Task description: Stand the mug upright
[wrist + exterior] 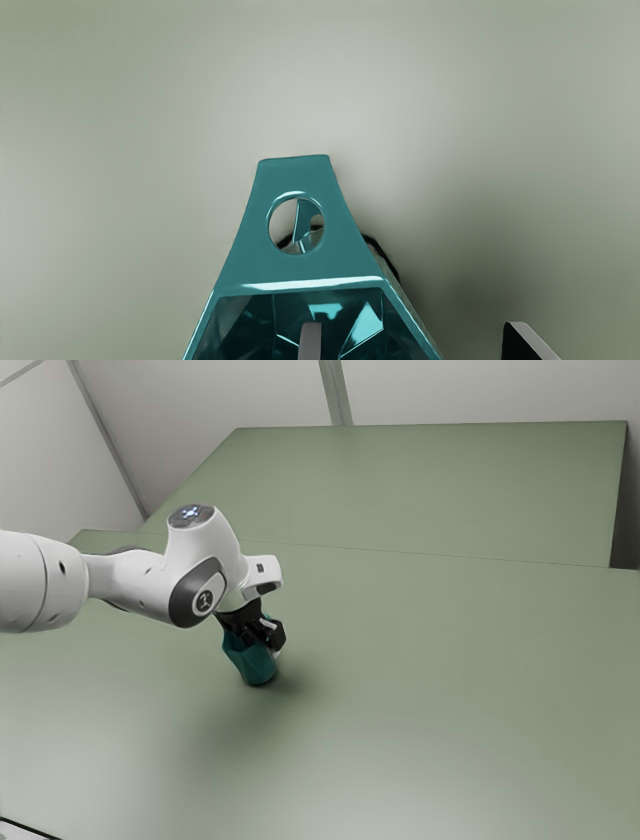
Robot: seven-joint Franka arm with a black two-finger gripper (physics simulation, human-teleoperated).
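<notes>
The black gripper [262, 632] is at the teal mug [254, 664], low over the table, and covers part of its upper end. Seen from the hand, the mug [300, 267] turns its opening toward the camera, and a flat tapering handle with a round hole juts out from the rim. The gripper [417, 342] is open across one mug wall: one finger [310, 342] reaches over the inside of the mug, the other is outside, apart from the wall. Whether the base rests flat on the table I cannot tell.
The green table [430, 690] spreads around the mug, with a thin seam across it toward the back. Pale walls [480, 390] stand behind its far edge. The arm comes in from the exterior view's left, and a dark shadow lies beside the mug.
</notes>
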